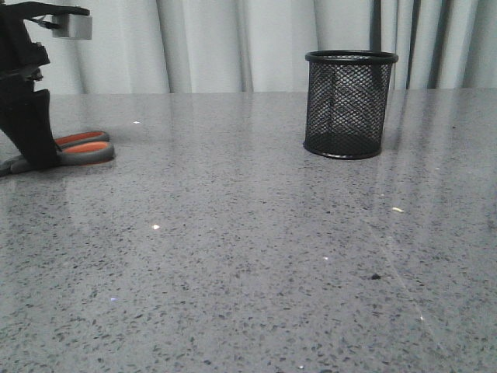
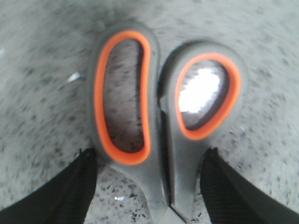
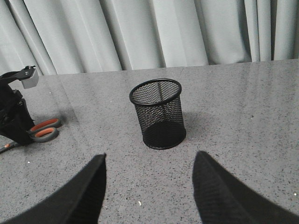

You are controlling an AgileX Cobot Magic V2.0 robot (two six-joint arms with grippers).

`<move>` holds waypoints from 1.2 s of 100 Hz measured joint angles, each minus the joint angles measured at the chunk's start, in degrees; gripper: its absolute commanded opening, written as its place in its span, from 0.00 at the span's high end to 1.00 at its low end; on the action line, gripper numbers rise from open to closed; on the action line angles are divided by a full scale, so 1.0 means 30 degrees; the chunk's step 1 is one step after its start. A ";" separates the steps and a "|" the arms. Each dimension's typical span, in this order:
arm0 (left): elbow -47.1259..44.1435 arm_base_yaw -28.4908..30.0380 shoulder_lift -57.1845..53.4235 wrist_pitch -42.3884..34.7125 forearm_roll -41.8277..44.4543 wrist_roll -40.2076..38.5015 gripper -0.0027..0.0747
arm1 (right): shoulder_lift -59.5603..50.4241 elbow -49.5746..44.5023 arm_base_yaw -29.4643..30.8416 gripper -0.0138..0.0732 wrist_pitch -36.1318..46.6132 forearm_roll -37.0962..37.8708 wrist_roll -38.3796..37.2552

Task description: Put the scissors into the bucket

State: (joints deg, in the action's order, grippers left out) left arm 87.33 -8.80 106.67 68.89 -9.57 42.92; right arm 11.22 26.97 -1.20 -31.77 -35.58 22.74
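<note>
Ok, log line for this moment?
left pincer: open, straddling scissors | scissors: flat on table | bucket: upright, empty | right pincer: open, idle

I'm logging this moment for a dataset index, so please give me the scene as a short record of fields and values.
surface: grey speckled table
scissors: flat on the table at the far left, grey handles with orange-lined loops
bucket: black wire-mesh cup, upright, empty, well to the right of the scissors
left claw: open, fingers either side of the scissors just below the handles, not closed on them
right claw: open, holding nothing, facing the bucket
backdrop: pale curtain
task state: scissors not yet lifted
</note>
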 measured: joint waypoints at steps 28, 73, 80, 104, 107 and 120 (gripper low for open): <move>0.0019 0.0000 0.0000 -0.0225 0.0368 -0.4421 0.40 | 0.0000 0.0000 0.0000 0.41 -0.0032 0.0000 0.0000; 0.0063 0.0000 0.0000 -0.0242 0.0487 -0.6216 0.42 | 0.0000 0.0000 0.0000 0.41 -0.0032 0.0000 0.0000; 0.0063 0.0000 0.0000 -0.0242 0.0487 -0.6185 0.46 | 0.0000 0.0000 0.0000 0.41 -0.0032 0.0000 0.0012; 0.0063 0.0000 0.0000 -0.0242 0.0528 -0.6516 0.46 | 0.0000 0.0000 0.0000 0.41 -0.0032 0.0000 0.0012; 0.0063 0.0000 0.0000 -0.0242 0.0528 -0.6546 0.46 | 0.0000 0.0000 0.0000 0.41 -0.0032 0.0000 0.0012; 0.0063 0.0000 0.0000 -0.0242 0.0528 -0.6533 0.50 | 0.0000 0.0000 0.0000 0.41 -0.0032 0.0000 0.0012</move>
State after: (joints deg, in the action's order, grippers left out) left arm 87.52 -8.80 106.67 68.16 -7.99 23.32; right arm 11.22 26.97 -1.20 -31.86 -35.58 22.77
